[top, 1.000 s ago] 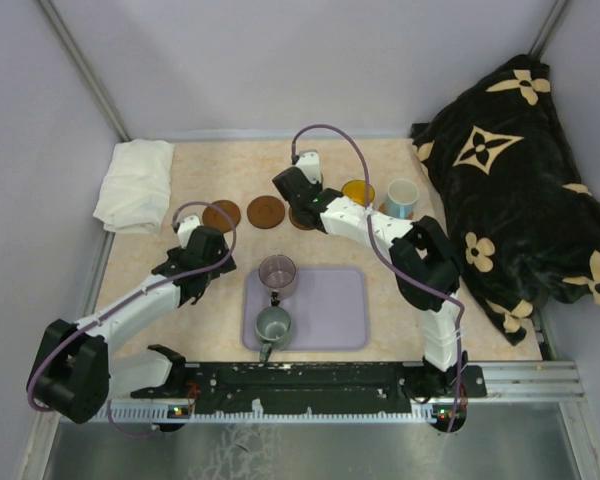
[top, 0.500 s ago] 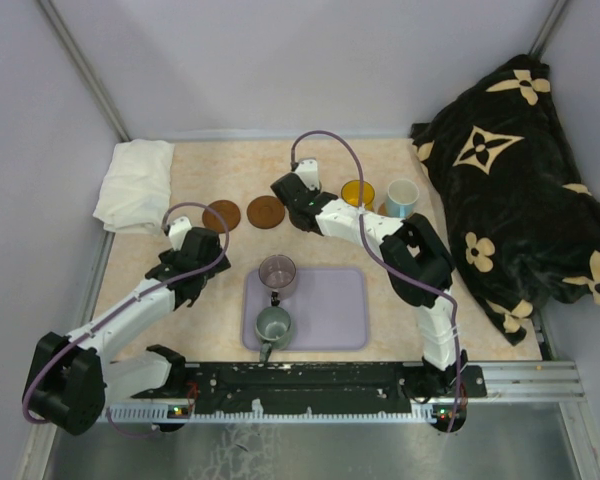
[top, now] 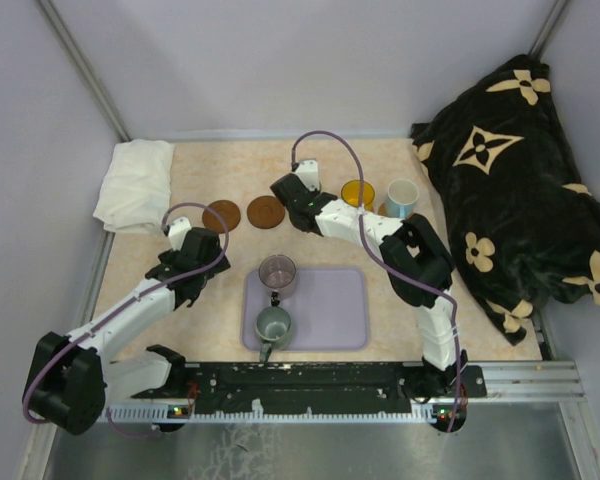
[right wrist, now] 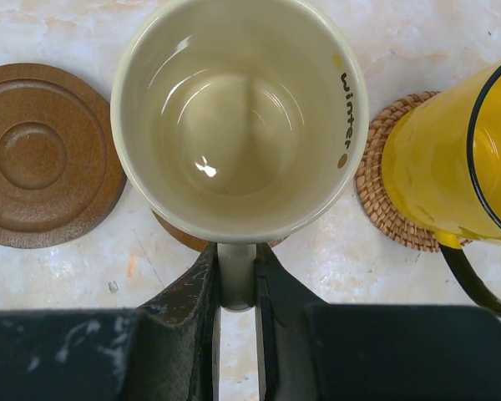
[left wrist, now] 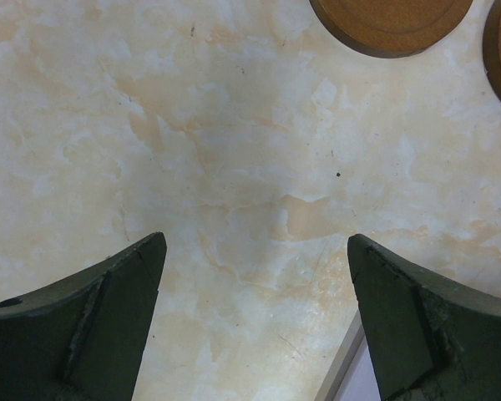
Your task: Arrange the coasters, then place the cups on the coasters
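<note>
Your right fingers [right wrist: 192, 309] clench the cream cup [right wrist: 238, 125] over a coaster [right wrist: 177, 236], left fingers [left wrist: 108, 317] released; purple cup [top: 277, 270] and green cup [top: 273, 324] wait on the tray [top: 335, 310].

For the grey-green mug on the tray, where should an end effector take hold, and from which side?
Probably the handle, from the near side and above: the grey-green mug stands upright, handle pointing toward the arm bases, clear of the purple mug just behind.
</note>
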You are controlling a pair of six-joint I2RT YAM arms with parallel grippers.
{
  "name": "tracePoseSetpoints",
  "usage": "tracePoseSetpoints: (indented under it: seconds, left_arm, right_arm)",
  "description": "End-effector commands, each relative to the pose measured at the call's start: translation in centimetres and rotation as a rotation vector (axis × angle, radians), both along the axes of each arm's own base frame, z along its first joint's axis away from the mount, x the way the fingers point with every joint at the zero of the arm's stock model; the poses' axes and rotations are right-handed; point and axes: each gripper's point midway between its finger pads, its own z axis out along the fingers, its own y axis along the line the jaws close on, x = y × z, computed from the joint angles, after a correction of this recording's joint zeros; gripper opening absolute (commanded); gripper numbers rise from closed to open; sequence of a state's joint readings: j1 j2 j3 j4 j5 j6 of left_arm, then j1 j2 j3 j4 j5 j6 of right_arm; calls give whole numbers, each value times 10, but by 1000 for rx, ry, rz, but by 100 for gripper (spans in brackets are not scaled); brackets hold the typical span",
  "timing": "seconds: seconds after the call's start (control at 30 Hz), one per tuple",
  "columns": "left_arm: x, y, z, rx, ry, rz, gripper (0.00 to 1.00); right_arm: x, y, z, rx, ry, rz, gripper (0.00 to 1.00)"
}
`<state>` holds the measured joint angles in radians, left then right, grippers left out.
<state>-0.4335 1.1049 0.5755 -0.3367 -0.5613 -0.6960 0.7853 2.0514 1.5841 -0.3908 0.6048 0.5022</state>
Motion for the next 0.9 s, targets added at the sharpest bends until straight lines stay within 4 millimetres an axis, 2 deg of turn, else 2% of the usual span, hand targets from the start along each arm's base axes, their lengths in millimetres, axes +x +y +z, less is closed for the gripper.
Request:
tracePoseSetpoints:
  seconds: [0.0, 0.17, 0.87]
  left_arm:
    - [2, 2, 1, 0, -6, 15, 96]
    - [1, 2, 0, -3, -3, 12, 96]
    - [-1, -1, -6, -14, 11, -7, 95]
  right_arm:
    - [10, 15, 42, 66, -128, -27, 0]
    - [8, 14, 45, 60, -143, -34, 0]
    - [1, 5, 34, 46, -133, -41, 0]
